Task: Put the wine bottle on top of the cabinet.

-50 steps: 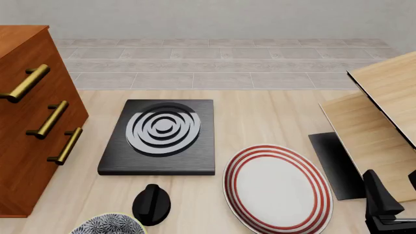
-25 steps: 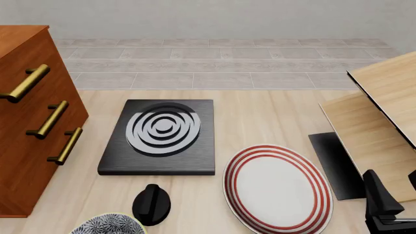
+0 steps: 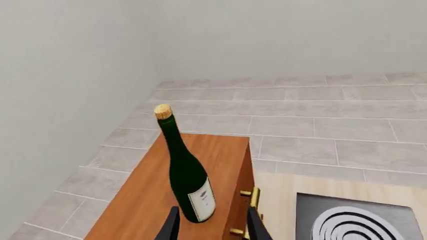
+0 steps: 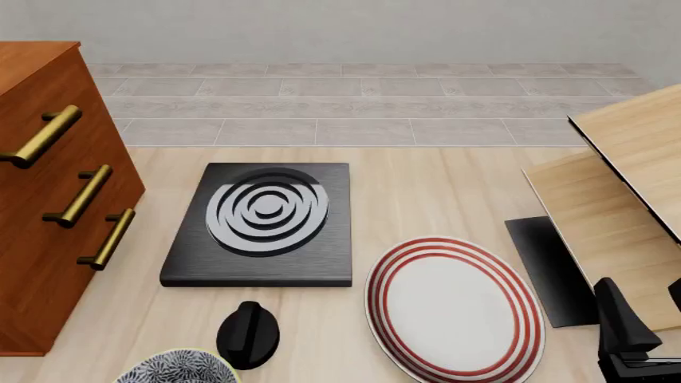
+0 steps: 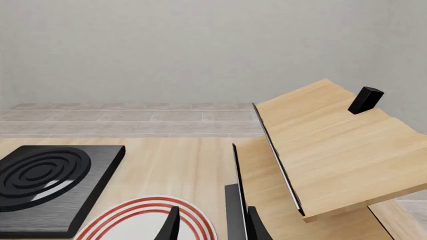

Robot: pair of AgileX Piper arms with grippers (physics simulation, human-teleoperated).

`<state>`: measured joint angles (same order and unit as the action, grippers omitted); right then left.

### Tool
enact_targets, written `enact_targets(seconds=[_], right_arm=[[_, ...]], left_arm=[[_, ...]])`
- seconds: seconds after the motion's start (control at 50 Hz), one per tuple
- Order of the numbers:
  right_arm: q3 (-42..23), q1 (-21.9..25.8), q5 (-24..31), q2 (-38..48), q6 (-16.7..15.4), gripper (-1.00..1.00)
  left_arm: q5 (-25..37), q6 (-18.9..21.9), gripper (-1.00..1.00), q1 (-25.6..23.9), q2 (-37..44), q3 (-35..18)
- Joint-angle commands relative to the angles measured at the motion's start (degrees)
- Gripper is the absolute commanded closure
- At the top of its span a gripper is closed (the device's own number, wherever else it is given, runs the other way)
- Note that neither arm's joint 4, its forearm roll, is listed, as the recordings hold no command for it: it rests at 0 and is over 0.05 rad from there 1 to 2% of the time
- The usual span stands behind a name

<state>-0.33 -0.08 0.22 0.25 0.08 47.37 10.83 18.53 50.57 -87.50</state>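
Already the wine bottle [image 3: 188, 172] stands upright on top of the cabinet [image 3: 150, 205], toward its front edge, bare wood running away behind it toward 12 o'clock. The left end effector [image 3: 211, 226] hovers just short of the bottle's base, fingers apart and touching nothing. In the front view the cabinet [image 4: 48, 199] fills the 9 o'clock side. The right end effector [image 4: 643, 319] sits low at 5 o'clock, jaws apart (nothing between them). Around it on the surface [image 4: 426, 191]: a black burner plate [image 4: 266, 227], a red-ringed plate [image 4: 458, 307], pale boards [image 4: 617, 183] at 3 o'clock, a black knob [image 4: 248, 333] at 7.
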Motion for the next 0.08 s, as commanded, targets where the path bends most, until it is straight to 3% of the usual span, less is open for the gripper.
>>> enact_targets(seconds=[0.02,0.08], right_arm=[[0.0,0.0,0.0,0.0,0.0,-1.00],[0.0,0.0,0.0,0.0,0.0,-1.00]], left_arm=[[1.8,-0.8,-1.00,-2.5,-7.4,4.3],[2.5,-0.9,-1.00,-2.7,-8.6,4.3]])
